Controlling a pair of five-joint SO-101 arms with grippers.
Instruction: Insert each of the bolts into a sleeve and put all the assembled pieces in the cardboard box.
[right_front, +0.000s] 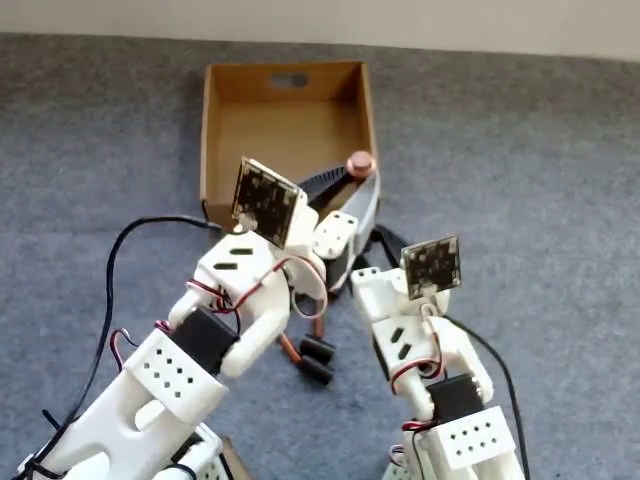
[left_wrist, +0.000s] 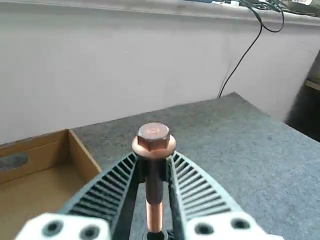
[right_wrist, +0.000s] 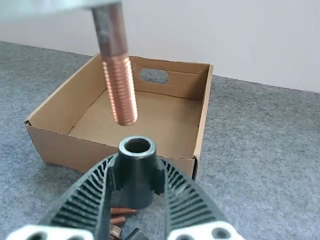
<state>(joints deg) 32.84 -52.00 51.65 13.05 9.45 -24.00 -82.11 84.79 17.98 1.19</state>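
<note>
Copper bolt (left_wrist: 153, 142), dk grey sleeve (right_wrist: 135, 175), brown cardboard box (right_wrist: 75, 145), grey speckled carpet (right_wrist: 260, 150), blk ribbed fingers (left_wrist: 112, 185).

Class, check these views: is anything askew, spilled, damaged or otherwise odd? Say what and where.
Nothing is spilled or damaged. The copper threaded bolt in the left gripper hangs above the dark cylindrical sleeve in the right gripper, its tip seemingly slightly off the bore's centre. The brown cardboard box looks intact.

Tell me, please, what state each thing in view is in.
Bolt: upright, head up, held, tip over the sleeve, not yet in.
Sleeve: upright, held, bore empty.
Left gripper: shut on the bolt.
Right gripper: shut on the sleeve.
Box: open, looks empty.
Loose bolts: lying flat, unassembled.
</note>
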